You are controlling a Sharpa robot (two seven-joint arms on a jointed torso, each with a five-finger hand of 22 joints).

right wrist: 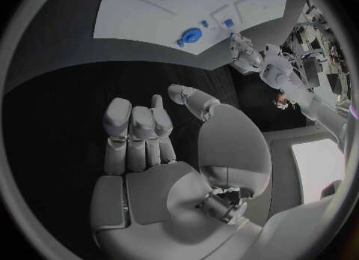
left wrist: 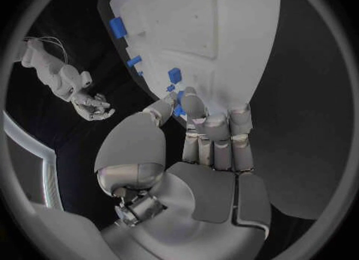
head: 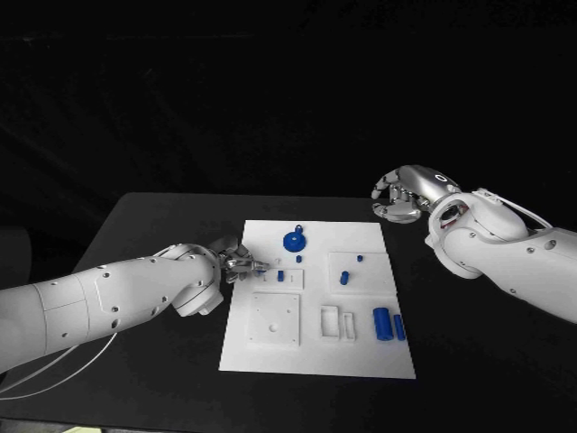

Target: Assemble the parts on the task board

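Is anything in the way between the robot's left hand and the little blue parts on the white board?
Nothing visible blocks it. The left hand is already at the board's left edge, fingers right by a small blue part. The right hand hovers apart, beyond the far right corner.

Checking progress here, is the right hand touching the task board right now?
No, in the head view the right hand hangs over bare black table beyond the far right corner of the task board, clear of it.
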